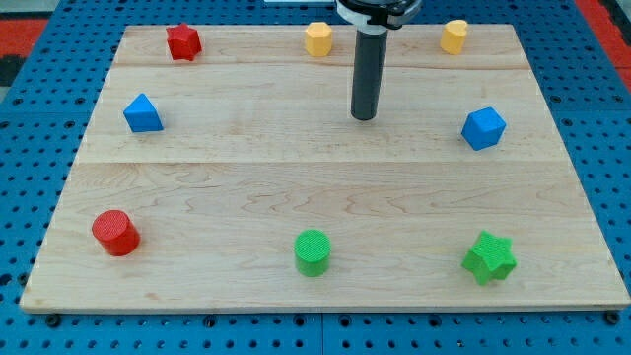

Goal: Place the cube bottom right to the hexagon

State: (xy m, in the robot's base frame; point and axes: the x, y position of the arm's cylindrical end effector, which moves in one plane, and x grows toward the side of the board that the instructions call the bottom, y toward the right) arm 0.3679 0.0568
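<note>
A blue cube [483, 127] sits near the board's right edge, in the upper half. A yellow hexagon [317, 38] sits at the top edge, near the middle. My tip [364, 117] rests on the board below and a little right of the yellow hexagon, and well to the left of the blue cube. It touches no block.
On the wooden board [227, 187]: a red star [183, 41] top left, a yellow heart [454, 35] top right, a blue triangular block [143, 113] at left, a red cylinder [116, 233] bottom left, a green cylinder [313, 252] bottom middle, a green star [489, 256] bottom right.
</note>
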